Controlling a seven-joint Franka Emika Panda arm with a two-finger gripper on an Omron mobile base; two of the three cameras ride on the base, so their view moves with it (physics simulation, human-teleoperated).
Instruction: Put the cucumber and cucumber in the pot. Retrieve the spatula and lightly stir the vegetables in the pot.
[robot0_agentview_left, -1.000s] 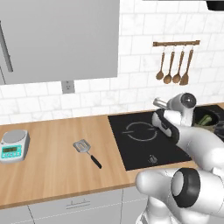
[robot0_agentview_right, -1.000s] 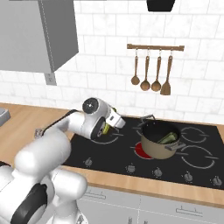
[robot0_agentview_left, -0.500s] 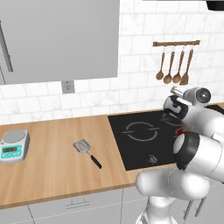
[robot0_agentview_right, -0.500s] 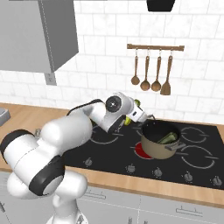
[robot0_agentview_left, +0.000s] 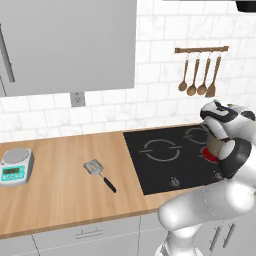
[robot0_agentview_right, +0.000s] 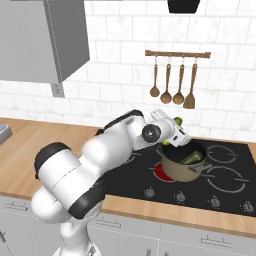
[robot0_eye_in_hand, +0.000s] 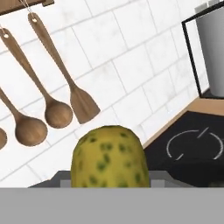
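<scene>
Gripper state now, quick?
Gripper: shut on the slim yellow-green cucumber, held above the round tan-beige pot.

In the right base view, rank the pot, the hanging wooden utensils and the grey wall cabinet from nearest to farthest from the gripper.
1. Pot: on the hob, just below the gripper, whose jaws hold the yellow-green cucumber.
2. Wooden utensils: on the wall rail, above it.
3. Grey wall cabinet: far off at the upper left.

Two cucumbers (robot0_agentview_right: 177, 121) (robot0_agentview_right: 190, 158), one pot (robot0_agentview_right: 183, 168), one spatula (robot0_agentview_left: 99, 173), one kitchen scale (robot0_agentview_left: 16, 167) and four wooden utensils (robot0_agentview_right: 173, 81) hanging at the upper right are countable.
</scene>
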